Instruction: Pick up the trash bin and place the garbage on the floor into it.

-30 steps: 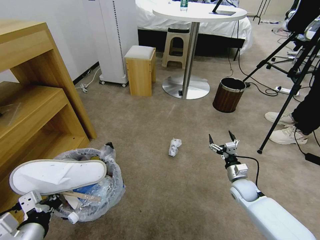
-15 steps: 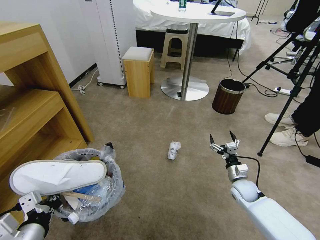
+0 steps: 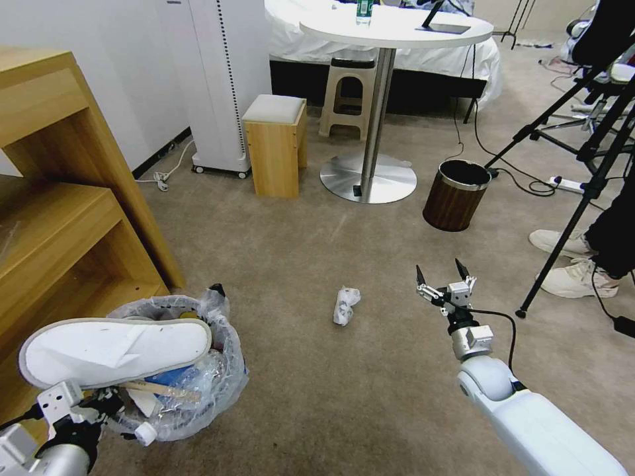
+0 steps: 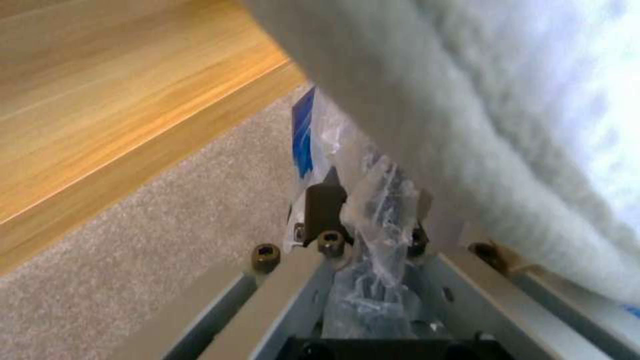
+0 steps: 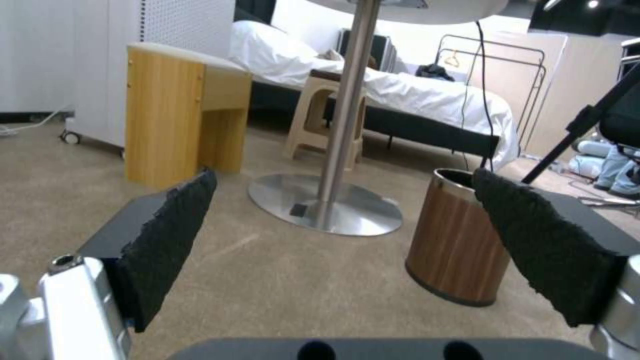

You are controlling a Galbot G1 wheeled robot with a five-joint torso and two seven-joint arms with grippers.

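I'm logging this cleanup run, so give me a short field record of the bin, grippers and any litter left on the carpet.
trash bin: held by left gripper, shut on its bag rim
bin contents: white slipper across top, wooden stick
right gripper: open, empty, above floor
litter left: white wad on floor, ahead of the bin, left of right gripper

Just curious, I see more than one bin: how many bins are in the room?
2. The trash bin, bag-lined and stuffed with litter, is near the robot's left side, gripped by the left gripper. A brown wood-look bin stands farther off beside the round table's base.
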